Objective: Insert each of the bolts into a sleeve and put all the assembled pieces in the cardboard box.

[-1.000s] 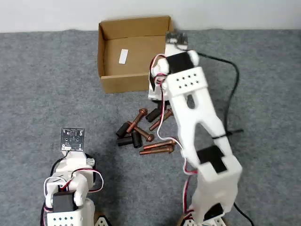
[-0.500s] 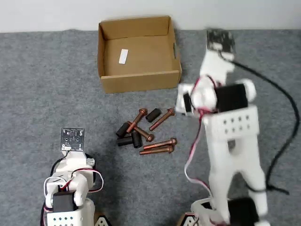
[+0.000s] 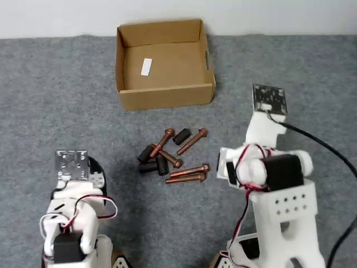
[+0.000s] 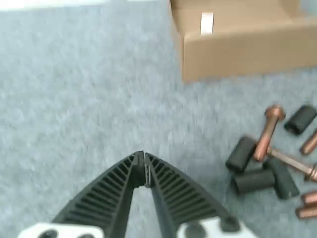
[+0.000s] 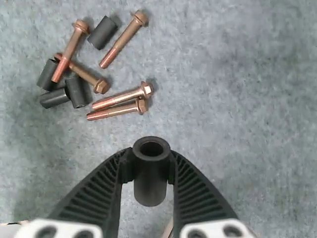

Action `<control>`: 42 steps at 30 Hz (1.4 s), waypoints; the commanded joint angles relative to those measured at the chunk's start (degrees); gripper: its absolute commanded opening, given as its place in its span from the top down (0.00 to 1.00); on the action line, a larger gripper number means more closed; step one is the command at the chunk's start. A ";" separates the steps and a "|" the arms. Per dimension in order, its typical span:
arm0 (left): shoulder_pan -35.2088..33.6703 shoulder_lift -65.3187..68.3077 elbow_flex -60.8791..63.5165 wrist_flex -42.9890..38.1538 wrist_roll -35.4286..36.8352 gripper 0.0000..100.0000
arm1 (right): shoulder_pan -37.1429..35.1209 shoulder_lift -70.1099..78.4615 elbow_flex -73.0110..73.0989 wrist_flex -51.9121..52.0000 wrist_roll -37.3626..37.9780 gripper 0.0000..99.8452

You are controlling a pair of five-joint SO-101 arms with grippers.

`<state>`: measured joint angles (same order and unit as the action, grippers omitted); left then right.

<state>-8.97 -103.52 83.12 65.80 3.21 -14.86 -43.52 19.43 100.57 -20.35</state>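
Observation:
My right gripper [image 5: 151, 154] is shut on a black sleeve [image 5: 150, 181], held with its bore showing, above the grey carpet just short of the pile. The pile holds several copper bolts [image 5: 122, 96] and several black sleeves [image 5: 104, 32], which also lie loose mid-table as bolts [image 3: 188, 171] and sleeves [image 3: 162, 164]. The right arm [image 3: 270, 173] stands to the right of them. My left gripper [image 4: 142, 162] is shut on nothing, over bare carpet to the left of the pile [image 4: 267, 158]. The cardboard box [image 3: 164, 97] sits behind the pile, holding a small white label.
Grey carpet covers the table. The left arm [image 3: 72, 201] stands at the front left. A black cable [image 3: 321, 148] trails from the right arm's wrist toward the right edge. A pale wall runs along the back.
The right arm has drawn back from beside the box's front right corner to the front right of the pile. The left arm's wrist has shifted slightly left.

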 commanded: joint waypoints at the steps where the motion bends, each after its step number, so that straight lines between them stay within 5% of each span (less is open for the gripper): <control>1: -0.09 -0.44 -5.76 -1.49 -0.35 0.99 | 3.12 -3.21 0.88 2.15 0.00 0.99; 7: 0.44 14.68 -16.84 -1.49 -0.35 0.99 | 5.32 -4.79 2.02 2.15 0.00 0.99; 14: 10.73 48.18 -38.20 2.20 -0.09 0.99 | 5.32 -5.76 2.55 2.15 0.00 0.99; 24: 18.29 79.30 -56.48 4.84 -1.05 0.99 | 5.41 -9.80 2.64 2.24 0.09 0.99; 31: 19.96 100.84 -72.31 5.19 -18.29 0.99 | 5.49 -10.33 6.42 2.15 0.09 0.99; 37: 21.19 118.24 -91.91 14.68 -19.34 0.98 | 10.42 -10.33 9.58 2.15 0.26 0.99; 42: 21.80 133.19 -110.99 26.64 -20.57 0.87 | 12.62 -10.42 9.49 2.15 0.26 0.99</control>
<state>12.22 23.69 -15.34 85.85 -16.84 -3.43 -52.66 29.45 100.57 -20.35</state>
